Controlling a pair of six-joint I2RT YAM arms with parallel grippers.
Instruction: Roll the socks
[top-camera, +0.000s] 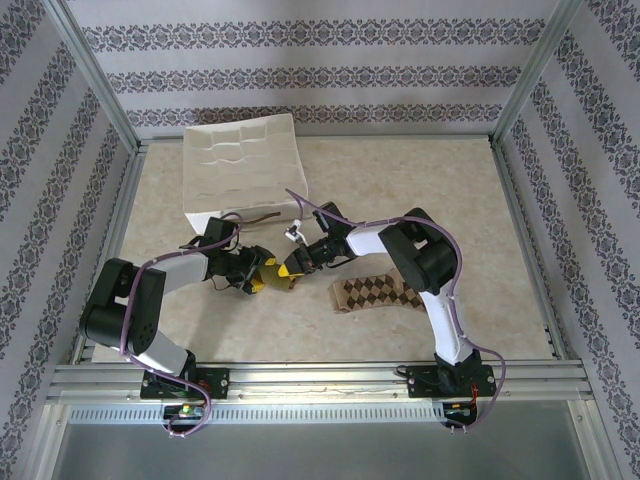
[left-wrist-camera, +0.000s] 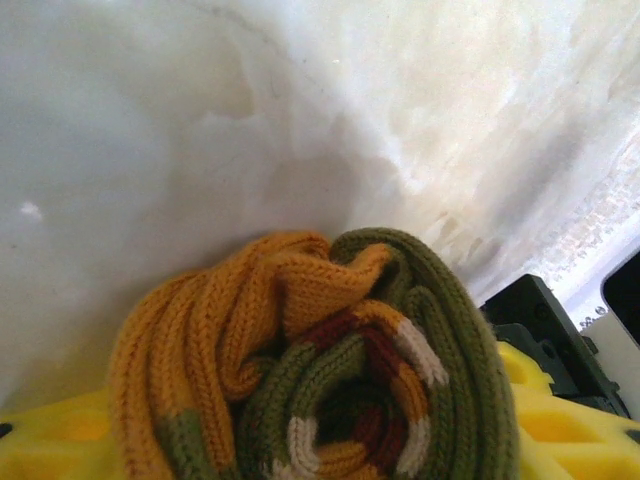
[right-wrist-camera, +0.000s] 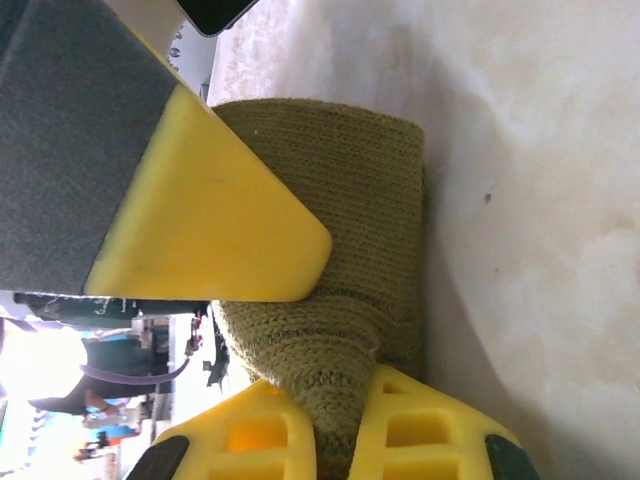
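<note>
**The roll could spring open between my two grips**

My left gripper (top-camera: 254, 278) is clamped wide around the green sock (left-wrist-camera: 330, 380). The sock sits between its yellow fingers as a tight coil, spiral end toward my wrist, with the orange toe bunched on top. My right gripper (top-camera: 293, 264) meets it head-on, jaws pinched together on a thin fold of the same sock's outer layer. One left finger lies against the roll just beside that pinch.

The nearest risk is at my fingertips. I judge that nothing locks the coil yet, so if either grip eases off the knit could unwind. If my right gripper pulls away while pinched, it may peel off the outer wrap or drag the whole roll out of the left's wider hold. My fingers are crowded together, so a small sideways slip could knock them against each other.

Behind my right gripper, back toward its base, the argyle sock (top-camera: 372, 294) lies flat and unrolled on the table (top-camera: 460, 200), one end hidden under my forearm. A careless retreat could snag it. Farthest off, beyond both grippers, the white plastic box (top-camera: 245, 165) poses little risk.
</note>
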